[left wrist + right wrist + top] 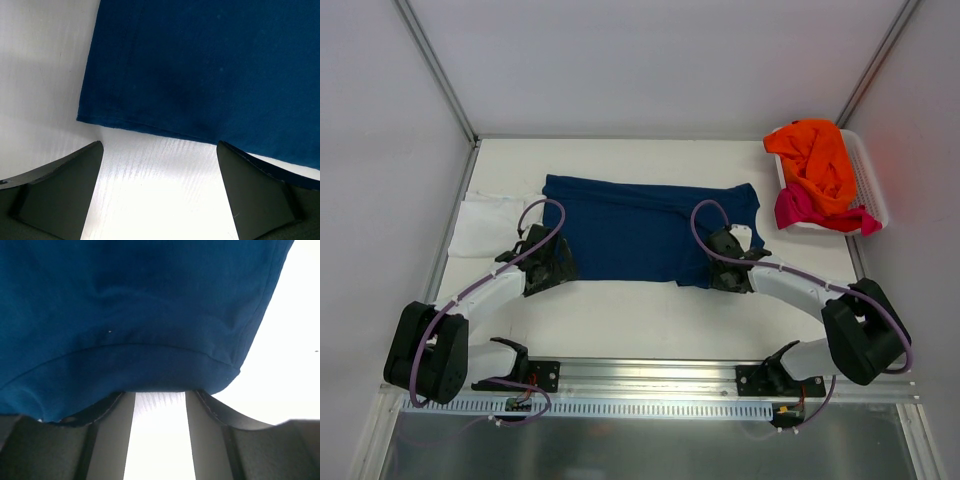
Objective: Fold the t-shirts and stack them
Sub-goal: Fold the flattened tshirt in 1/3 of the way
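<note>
A navy blue t-shirt (640,225) lies spread flat in the middle of the table. My left gripper (558,262) sits at its near left corner. In the left wrist view the jaws (159,146) are wide open on bare table, with the navy hem (150,127) just ahead. My right gripper (725,272) is at the near right corner. Its jaws (160,395) stand apart, and the navy hem (140,365) lies over the fingertips. A white t-shirt (485,225) lies flat at the left. An orange t-shirt (817,160) and a magenta-pink one (800,207) are heaped in the basket.
The white slatted basket (868,172) stands at the back right corner. Grey walls close in the table on the left, back and right. A metal rail (650,375) with both arm bases runs along the near edge.
</note>
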